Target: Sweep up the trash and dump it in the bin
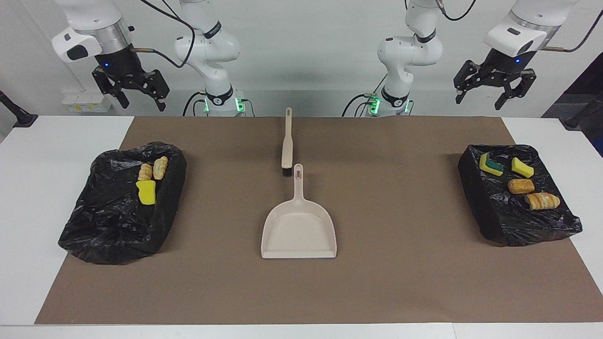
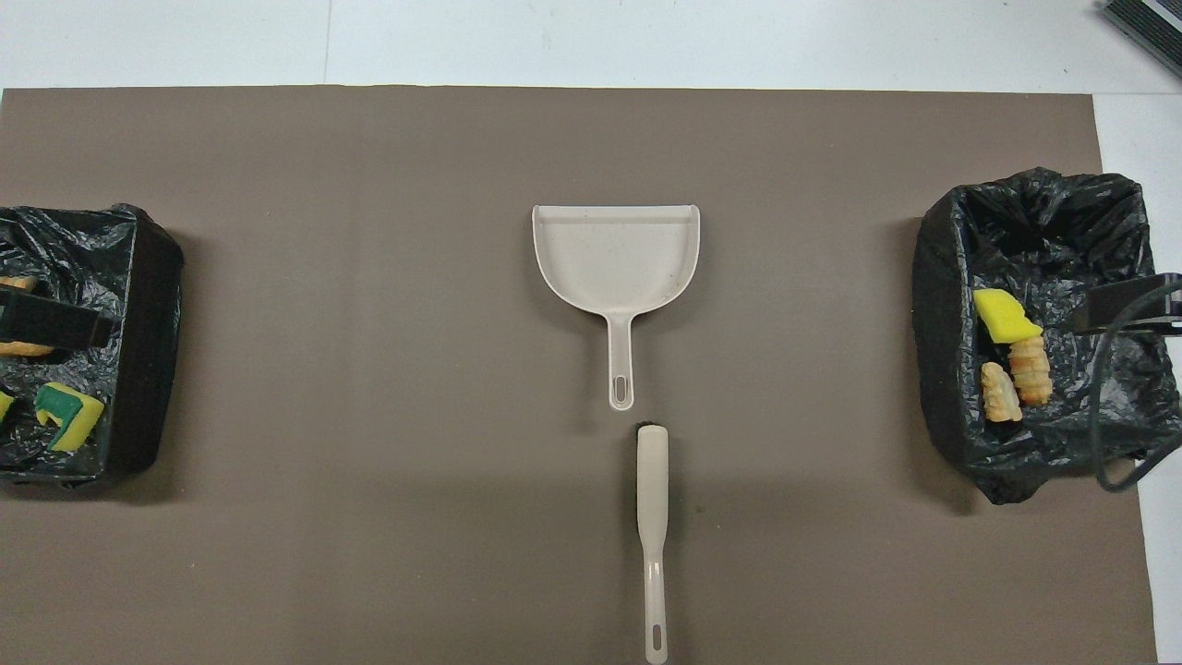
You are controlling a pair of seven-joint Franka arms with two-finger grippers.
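Note:
All the trash lies in two black bag-lined bins. The bin at the left arm's end holds a green-and-yellow sponge, a yellow sponge and two bread lumps. The bin at the right arm's end holds a yellow sponge and two bread lumps. My left gripper hangs open and empty high over the table edge near its bin. My right gripper hangs open and empty above its own bin's end.
A beige dustpan lies mid-mat, handle toward the robots. A beige brush lies in line with it, nearer to the robots, bristles by the dustpan handle. The brown mat covers most of the white table.

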